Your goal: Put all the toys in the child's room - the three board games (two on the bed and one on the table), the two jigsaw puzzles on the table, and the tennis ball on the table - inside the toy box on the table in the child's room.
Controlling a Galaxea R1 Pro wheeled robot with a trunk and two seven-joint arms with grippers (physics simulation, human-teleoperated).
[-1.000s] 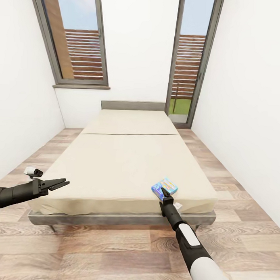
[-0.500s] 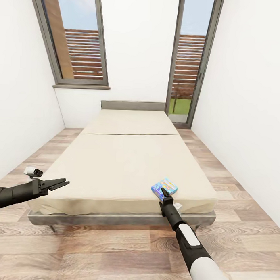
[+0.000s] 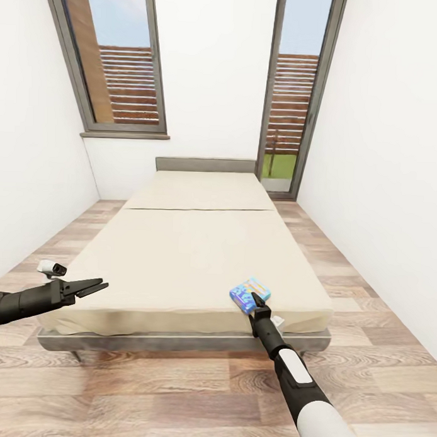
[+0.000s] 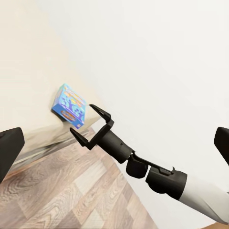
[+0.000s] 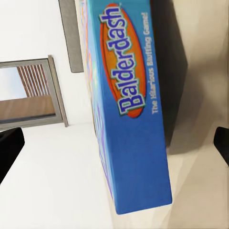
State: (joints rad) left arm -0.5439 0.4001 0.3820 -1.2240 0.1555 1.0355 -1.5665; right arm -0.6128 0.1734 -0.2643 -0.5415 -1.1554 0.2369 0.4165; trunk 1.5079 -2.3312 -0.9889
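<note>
At 5 o'clock on the bed, close to the mattress's near edge, sat the blue board game. Right end effector spread wide just short of it, not yet touching. Left end effector apart, empty, at 8 o'clock. Risk: fingers push the box instead of straddling it, or it tips floorward.

Black jointed right arm with white forearm shell, slim black two-fingered pincer, matte black left arm

The board game lies on the bed at its near right corner; the headboard stands behind, windows beyond.
</note>
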